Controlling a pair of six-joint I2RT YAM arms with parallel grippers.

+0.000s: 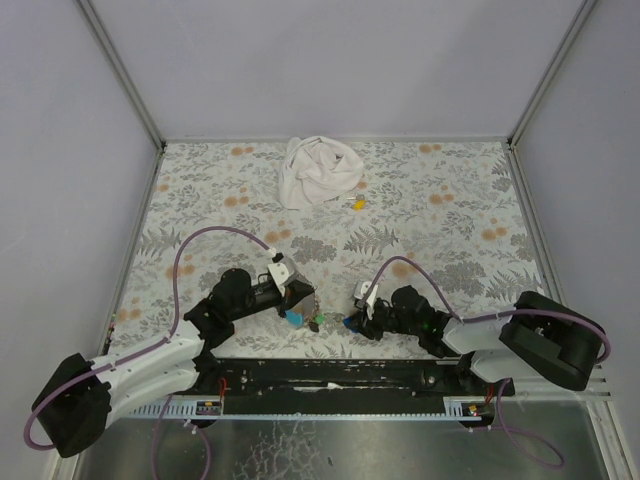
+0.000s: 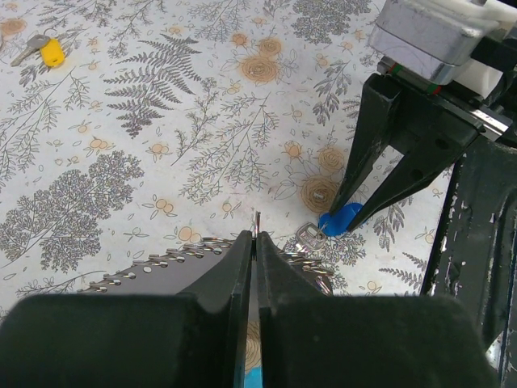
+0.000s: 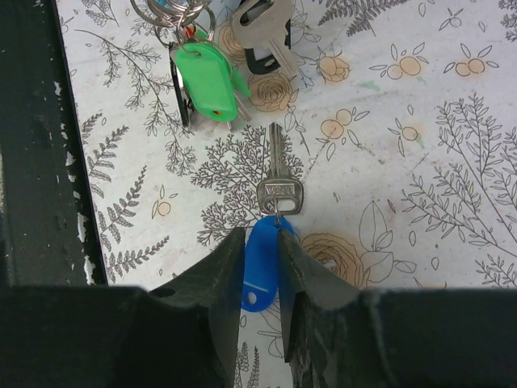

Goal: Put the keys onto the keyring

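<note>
The right pincer point(image 3: 261, 242) pinches one blue key point(image 3: 277, 198) by its tag, at the tabletop's point(image 1: 450, 250) near edge. The left pincer point(image 2: 255, 238) is squeezed tight nearby. One green key point(image 3: 208, 81) touches the keyring point(image 3: 166, 14). One yellow key point(image 2: 50, 52) lies near the far edge.

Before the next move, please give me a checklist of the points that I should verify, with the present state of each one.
1. Right jaws on the blue tag: ok, both sides touch it.
2. Its key points away from the right jaws: ok.
3. Left jaws hold the keyring: cannot tell. They are shut, with a thin metal bit at the tips.
4. Green tag on the keyring: ok.
5. Yellow key brought near: not ok, it lies far off by the cloth.
</note>
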